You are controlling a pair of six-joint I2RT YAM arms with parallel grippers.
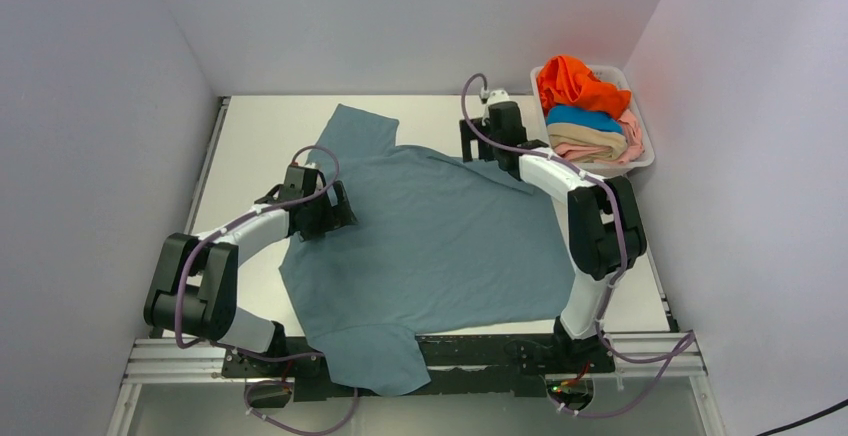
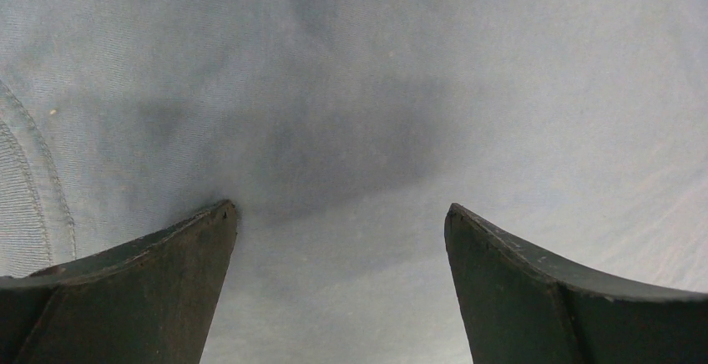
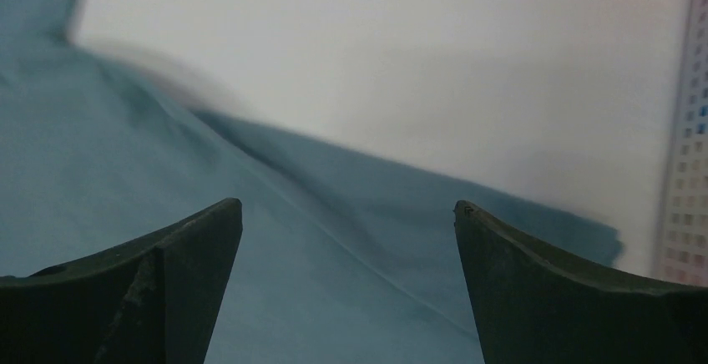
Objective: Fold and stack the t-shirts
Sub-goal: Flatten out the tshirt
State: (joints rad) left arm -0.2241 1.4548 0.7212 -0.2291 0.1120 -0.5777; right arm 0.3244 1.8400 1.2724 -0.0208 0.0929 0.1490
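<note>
I see the grey-blue shirt (image 1: 440, 246) spread on the table (image 1: 260, 126), left gripper (image 2: 338, 207) over it, right gripper (image 3: 348, 205) at its far edge, both with jaws wide apart. The other shirts (image 1: 585, 116) sit in the basket (image 1: 645, 151).

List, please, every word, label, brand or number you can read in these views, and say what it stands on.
No readable text in any view.
The grey-blue t-shirt is plain, with no print or tag showing.
The white basket bears no label; in the right wrist view its wall shows only blurred holes, not characters.
</note>
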